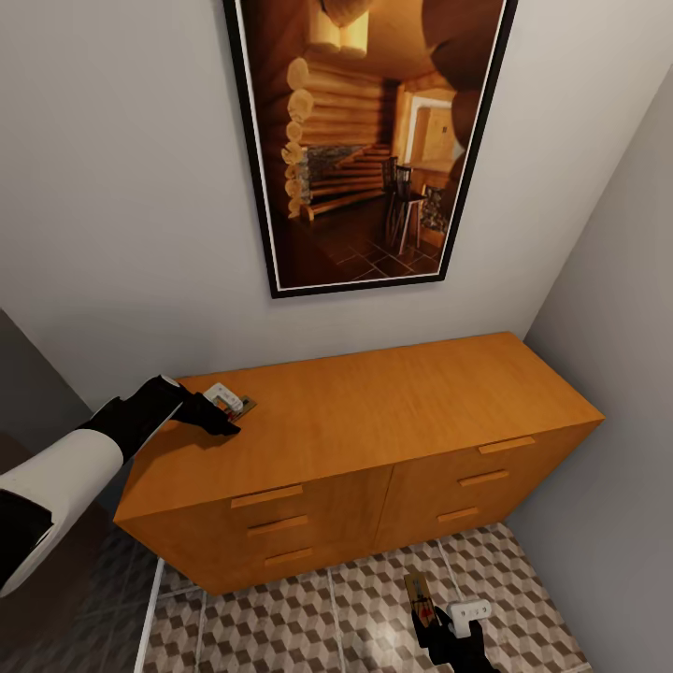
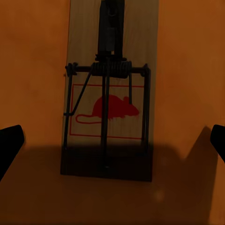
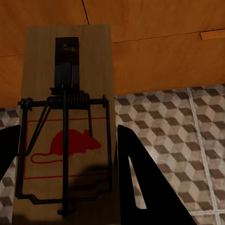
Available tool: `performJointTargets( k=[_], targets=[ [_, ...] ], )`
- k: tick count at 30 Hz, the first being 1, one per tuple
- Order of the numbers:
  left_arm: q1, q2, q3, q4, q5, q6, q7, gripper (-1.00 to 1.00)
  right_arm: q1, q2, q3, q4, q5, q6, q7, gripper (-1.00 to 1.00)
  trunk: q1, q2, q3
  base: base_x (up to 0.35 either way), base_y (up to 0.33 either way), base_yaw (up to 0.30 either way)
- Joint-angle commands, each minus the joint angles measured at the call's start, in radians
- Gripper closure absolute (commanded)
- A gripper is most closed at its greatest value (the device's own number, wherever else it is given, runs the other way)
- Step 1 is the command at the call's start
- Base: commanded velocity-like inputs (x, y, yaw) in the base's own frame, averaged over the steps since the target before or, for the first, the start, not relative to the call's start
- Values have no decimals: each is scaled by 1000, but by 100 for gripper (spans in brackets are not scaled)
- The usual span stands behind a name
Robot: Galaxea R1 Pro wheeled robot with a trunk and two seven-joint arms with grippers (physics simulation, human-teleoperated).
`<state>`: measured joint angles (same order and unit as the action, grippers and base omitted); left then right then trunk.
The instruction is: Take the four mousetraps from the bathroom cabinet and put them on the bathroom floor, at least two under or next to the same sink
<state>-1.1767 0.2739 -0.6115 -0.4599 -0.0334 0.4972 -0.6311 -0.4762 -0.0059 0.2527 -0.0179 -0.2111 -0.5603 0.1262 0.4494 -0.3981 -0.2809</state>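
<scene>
Head camera looks down on the cabinet [image 1: 374, 421]; both wrist cameras sit close over mousetraps.

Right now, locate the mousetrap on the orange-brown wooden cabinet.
In the head view, the flat wooden mousetrap lies at the cabinet top's left rear corner, beneath the open left claw.

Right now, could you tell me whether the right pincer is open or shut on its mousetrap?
Shut on it: the right pincer has a dark finger against each long edge of the mousetrap, held above the bathroom floor.

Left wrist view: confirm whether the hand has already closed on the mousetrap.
No: the left hand's fingers stand wide apart on either side of the mousetrap, which lies flat on the cabinet top.
</scene>
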Motion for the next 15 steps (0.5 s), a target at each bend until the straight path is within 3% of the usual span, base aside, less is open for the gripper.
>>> performJointTargets(
  k=[1, 15],
  targets=[
    [-1, 1, -2, -2, -3, 4, -4, -100, -1, 0, 5, 1, -14, -3, 10, 100, 1, -2, -2, 0, 0, 0],
    [-1, 1, -2, -2, -3, 0, -4, -100, -1, 0, 5, 1, -14, -3, 10, 100, 1, -2, -2, 0, 0, 0]
  ],
)
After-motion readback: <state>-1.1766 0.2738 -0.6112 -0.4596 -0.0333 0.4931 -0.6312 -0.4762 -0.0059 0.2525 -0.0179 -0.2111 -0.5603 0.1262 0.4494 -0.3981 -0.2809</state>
